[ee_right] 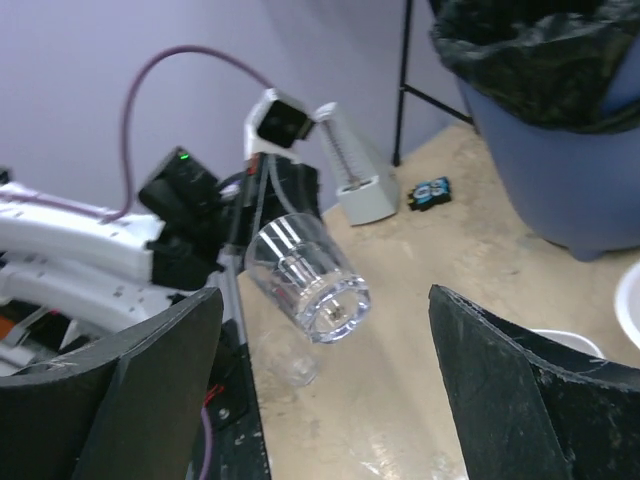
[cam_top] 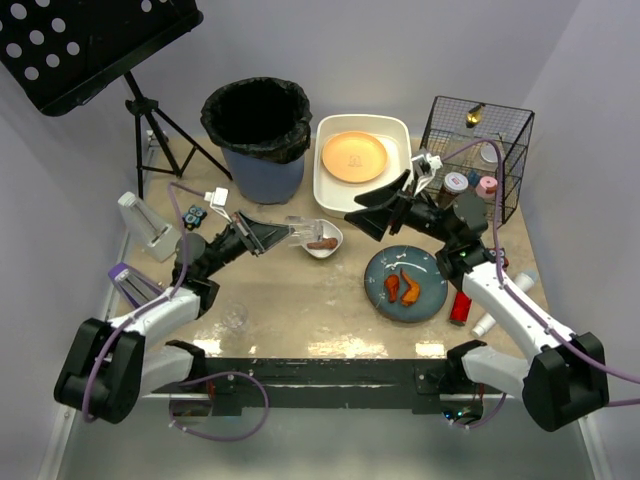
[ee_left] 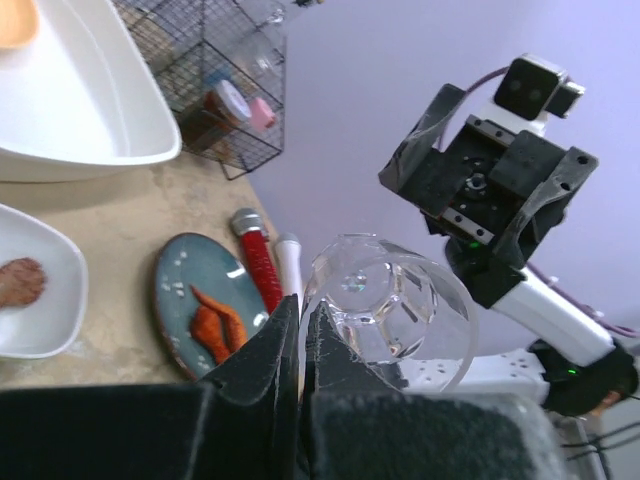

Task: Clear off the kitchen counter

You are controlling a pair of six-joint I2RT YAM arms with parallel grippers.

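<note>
My left gripper (cam_top: 272,236) is shut on the rim of a clear tumbler (cam_top: 300,232) and holds it tilted on its side above the beige kitchen counter (cam_top: 300,300), next to a white bowl (cam_top: 323,240) with a piece of meat. In the left wrist view the fingers (ee_left: 270,350) pinch the tumbler's wall (ee_left: 390,310). My right gripper (cam_top: 378,210) is open and empty, facing the tumbler from the right. In the right wrist view the tumbler (ee_right: 305,275) hangs between my wide-open fingers (ee_right: 150,380), apart from both.
A blue plate (cam_top: 430,300) holds chicken pieces; a red microphone (cam_top: 460,307) and a white one (cam_top: 485,322) lie beside it. A small glass (cam_top: 235,317) stands front left. A white tub (cam_top: 400,135) with an orange plate, a lined bin (cam_top: 257,140) and a wire basket (cam_top: 475,150) stand behind.
</note>
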